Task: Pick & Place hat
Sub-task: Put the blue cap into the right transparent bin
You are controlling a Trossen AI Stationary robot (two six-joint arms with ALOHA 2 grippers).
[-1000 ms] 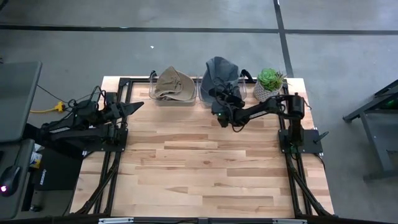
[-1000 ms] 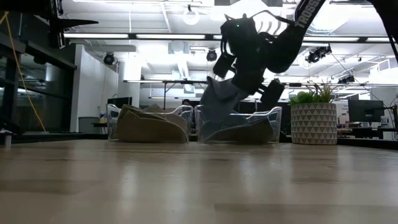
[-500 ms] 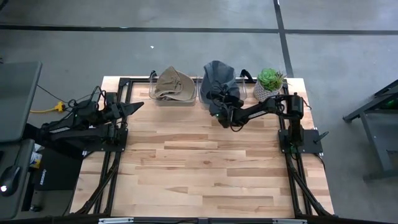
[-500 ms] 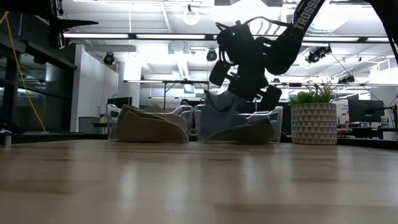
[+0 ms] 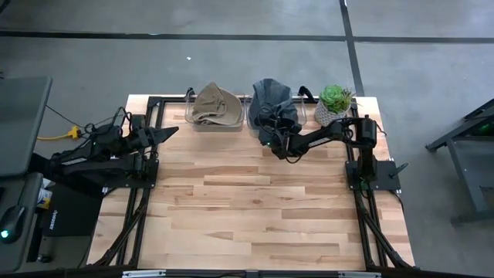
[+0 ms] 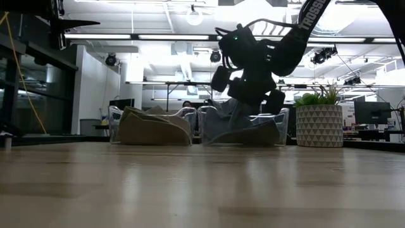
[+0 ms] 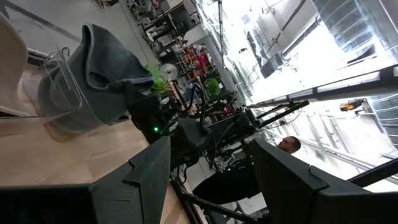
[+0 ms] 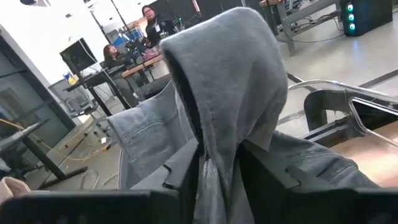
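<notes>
**Right arm releases the grey hat in its bin**

Here the right gripper [image 8: 217,168] is letting go of a fold of the grey hat [image 5: 272,99]; the right wrist view shows the cloth between the two dark fingers and draping up over them. The hat sits in the clear bin [image 6: 278,130] at the back edge of the table [image 5: 255,208], between the tan hat [image 5: 216,104] in the neighbouring bin and the potted plant [image 5: 334,100]. In the low view the cloth lies mostly inside the bin walls, with the gripper low over it, so the move looks meant to guide the hat into the container rather than carry it elsewhere. Releasing is already under way, judging by how settled the cloth appears. The left gripper [image 7: 205,168] waits at the table's left side, its fingers spread apart and holding nothing.
</notes>
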